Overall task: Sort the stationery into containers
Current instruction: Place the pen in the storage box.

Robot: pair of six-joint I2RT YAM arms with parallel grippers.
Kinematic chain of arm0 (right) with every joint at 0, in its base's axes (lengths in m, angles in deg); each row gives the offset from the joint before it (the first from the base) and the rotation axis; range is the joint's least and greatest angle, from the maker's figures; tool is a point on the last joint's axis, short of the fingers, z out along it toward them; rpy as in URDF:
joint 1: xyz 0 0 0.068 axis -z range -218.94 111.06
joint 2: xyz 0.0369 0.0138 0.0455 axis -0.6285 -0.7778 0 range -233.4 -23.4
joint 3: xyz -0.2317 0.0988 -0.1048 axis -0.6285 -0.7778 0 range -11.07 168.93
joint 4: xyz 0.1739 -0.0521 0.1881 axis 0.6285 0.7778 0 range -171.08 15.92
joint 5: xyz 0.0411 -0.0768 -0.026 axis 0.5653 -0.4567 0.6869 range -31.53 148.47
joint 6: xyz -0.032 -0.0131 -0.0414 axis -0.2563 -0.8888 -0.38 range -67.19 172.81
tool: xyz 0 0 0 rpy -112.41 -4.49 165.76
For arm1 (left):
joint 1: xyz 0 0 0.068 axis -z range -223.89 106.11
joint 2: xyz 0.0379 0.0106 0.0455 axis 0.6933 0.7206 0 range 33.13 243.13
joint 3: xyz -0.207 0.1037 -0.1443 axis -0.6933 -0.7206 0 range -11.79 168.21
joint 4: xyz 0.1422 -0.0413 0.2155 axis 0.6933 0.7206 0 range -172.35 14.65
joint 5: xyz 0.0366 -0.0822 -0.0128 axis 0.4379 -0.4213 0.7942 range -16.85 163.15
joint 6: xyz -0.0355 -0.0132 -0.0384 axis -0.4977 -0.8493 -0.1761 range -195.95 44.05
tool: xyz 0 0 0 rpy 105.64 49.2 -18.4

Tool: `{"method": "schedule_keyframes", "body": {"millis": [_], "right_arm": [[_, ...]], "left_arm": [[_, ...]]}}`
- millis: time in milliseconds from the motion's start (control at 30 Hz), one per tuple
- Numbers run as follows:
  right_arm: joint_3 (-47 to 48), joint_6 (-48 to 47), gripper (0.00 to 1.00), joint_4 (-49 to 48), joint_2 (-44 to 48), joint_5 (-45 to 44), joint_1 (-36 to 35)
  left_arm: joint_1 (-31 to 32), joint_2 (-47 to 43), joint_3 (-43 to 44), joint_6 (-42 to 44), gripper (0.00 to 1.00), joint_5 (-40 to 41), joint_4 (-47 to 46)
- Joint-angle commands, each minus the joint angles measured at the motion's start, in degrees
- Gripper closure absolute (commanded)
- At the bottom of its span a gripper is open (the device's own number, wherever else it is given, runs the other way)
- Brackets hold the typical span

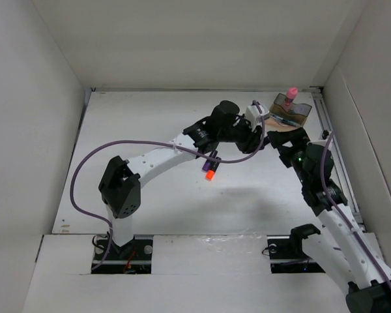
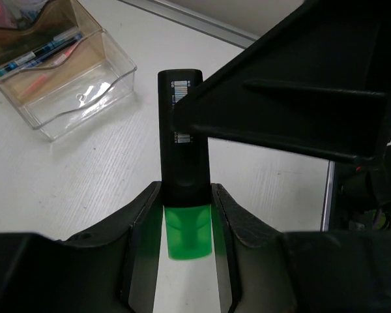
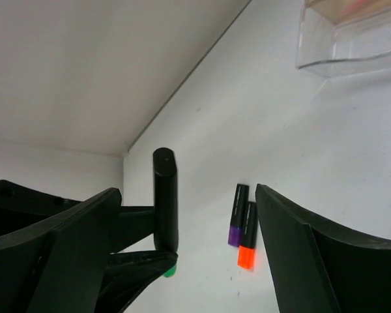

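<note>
My left gripper (image 2: pixel 186 189) is shut on a short black green-tipped marker (image 2: pixel 182 130) and holds it above the table, green end toward the wrist. My right gripper (image 3: pixel 188 195) is open around that marker (image 3: pixel 165 202), and one of its fingers (image 2: pixel 300 98) crosses just in front of the marker. In the top view both grippers, left (image 1: pixel 264 135) and right (image 1: pixel 278 139), meet just in front of the smoky-brown organiser (image 1: pixel 303 114). It holds a pink-capped bottle (image 1: pixel 290 93) and thin blue pens (image 2: pixel 39 55). A purple-tipped marker (image 3: pixel 237 215) and an orange-tipped marker (image 3: pixel 247 236) lie side by side on the table (image 1: pixel 210 167).
White walls enclose the table on the left, back and right. The organiser stands in the back right corner, close to the right wall rail (image 1: pixel 329 130). A purple cable (image 1: pixel 85 169) loops off the left arm over the left half of the table.
</note>
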Motion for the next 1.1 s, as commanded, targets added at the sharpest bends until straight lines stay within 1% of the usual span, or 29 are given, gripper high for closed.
{"method": "schedule_keyframes", "body": {"millis": [0, 33, 67, 167, 200, 300, 333, 400, 433, 467, 500, 533, 633, 667, 700, 733, 767, 800, 833, 900, 967, 1000, 1067], "right_arm": [[3.2, -2.9, 0.11, -5.1, -2.8, 9.7, 0.2], [3.2, -2.9, 0.13, -6.4, -3.3, 10.7, 0.2], [3.2, -2.9, 0.25, -6.4, -3.9, 11.3, 0.2], [2.7, -2.9, 0.41, -7.9, -5.3, 11.3, 0.2], [2.7, -2.9, 0.50, -7.9, -5.3, 11.3, 0.2], [2.0, -1.8, 0.60, -7.9, -4.6, 9.4, 0.2], [1.5, -1.8, 0.69, -8.4, -4.6, 9.4, 0.2], [1.5, -1.8, 0.78, -8.4, -4.0, 7.7, 0.2], [0.9, -1.3, 0.86, -8.4, -3.3, 7.0, 0.2], [0.4, -0.5, 0.89, -8.4, -2.7, 5.3, 0.2], [0.4, -0.5, 0.92, -8.4, -2.7, 4.5, 0.2], [0.4, 0.1, 0.94, -8.4, -2.7, 3.8, 0.2], [0.4, 1.4, 0.98, -8.4, -4.1, -0.3, 0.2], [0.4, 3.2, 1.00, -8.4, -4.6, -1.7, 0.2], [0.4, 4.3, 1.00, -8.4, -5.3, -4.3, 0.2], [0.4, 5.1, 1.00, -9.6, -6.1, -5.3, 0.9], [1.1, 6.7, 1.00, -9.6, -8.3, -6.2, 0.9], [1.1, 7.6, 1.00, -10.2, -9.6, -7.2, 1.6], [2.0, 8.5, 1.00, -10.3, -10.9, -8.8, 2.6], [2.7, 11.3, 1.00, -11.0, -14.5, -9.6, 3.8], [2.7, 13.0, 1.00, -13.5, -17.2, -8.6, 6.9], [3.4, 15.2, 1.00, -14.1, -20.1, -7.4, 8.1], [3.5, 17.4, 1.00, -15.9, -22.9, -4.6, 11.8]], "left_arm": [[-0.1, -1.7, -0.8, 1.0, 0.94, -2.5, -1.9], [-0.1, -1.7, -0.8, 1.0, 0.94, -2.5, -1.9], [-0.1, -1.7, -0.2, 1.6, 0.94, -2.5, -0.7], [-0.1, -1.7, -0.8, 1.6, 0.94, -2.0, -0.7], [-0.1, -1.7, -1.3, 1.6, 0.94, -2.0, -1.2], [-0.1, -1.7, -1.3, 1.6, 0.94, -2.0, -1.8], [-0.1, -1.7, -1.3, 1.6, 0.94, -2.0, -1.8], [-0.1, -1.7, -1.9, 1.6, 0.88, -2.0, -1.8], [-0.1, -1.7, -1.9, 1.0, 0.83, -1.4, -3.2], [-0.1, -2.3, -2.4, 0.0, 0.68, -0.8, -3.8], [-0.1, -2.3, -2.4, 0.0, 0.67, -0.8, -3.8], [-0.6, -3.5, -4.0, -1.2, 0.55, -0.8, -5.3], [-1.8, -6.9, -9.0, -5.1, 0.39, 0.9, -11.6], [-2.5, -9.4, -12.6, -6.8, 0.32, 1.5, -16.1], [-2.5, -10.7, -14.2, -9.9, 0.29, 4.5, -17.8], [-2.5, -11.9, -15.6, -11.2, 0.27, 7.0, -19.0], [-2.5, -14.4, -18.5, -12.4, 0.27, 8.9, -20.6], [-2.5, -15.6, -20.0, -13.6, 0.25, 13.4, -21.5], [-2.5, -16.8, -21.3, -16.0, 0.23, 15.6, -22.1], [-2.5, -19.0, -23.9, -18.0, 0.22, 18.9, -21.2], [-2.5, -19.7, -25.2, -20.1, 0.22, 19.8, -20.3], [-2.5, -20.2, -27.5, -20.8, 0.22, 19.3, -19.8], [-2.5, -20.8, -30.2, -21.8, 0.24, 19.3, -21.1]]}}
